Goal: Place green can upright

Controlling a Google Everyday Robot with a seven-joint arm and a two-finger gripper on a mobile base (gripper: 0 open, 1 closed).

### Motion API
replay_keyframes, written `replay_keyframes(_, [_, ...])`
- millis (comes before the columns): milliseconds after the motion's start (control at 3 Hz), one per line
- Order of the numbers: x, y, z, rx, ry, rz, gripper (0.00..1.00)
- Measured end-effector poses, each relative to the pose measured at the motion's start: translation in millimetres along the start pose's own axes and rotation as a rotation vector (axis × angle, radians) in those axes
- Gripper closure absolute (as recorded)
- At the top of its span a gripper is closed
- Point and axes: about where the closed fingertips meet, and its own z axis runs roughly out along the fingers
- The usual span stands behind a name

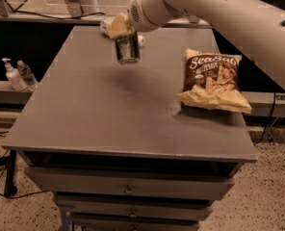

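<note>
The green can hangs upright under my gripper, above the far middle of the grey table. Its shiny silver bottom faces down and it does not touch the tabletop. The gripper is shut on the can's top end. My white arm comes in from the upper right. A dark shadow of the can lies on the table below it.
A brown and yellow chip bag lies on the right side of the table. A clear bottle with a white cap lies at the far edge behind the gripper. A pump bottle and a small bottle stand on a shelf at left.
</note>
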Motion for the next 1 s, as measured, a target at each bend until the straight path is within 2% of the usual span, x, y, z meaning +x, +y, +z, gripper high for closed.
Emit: replay_keyframes(1000, [-10,35,12,-0.127,-0.187,-0.153,1.0])
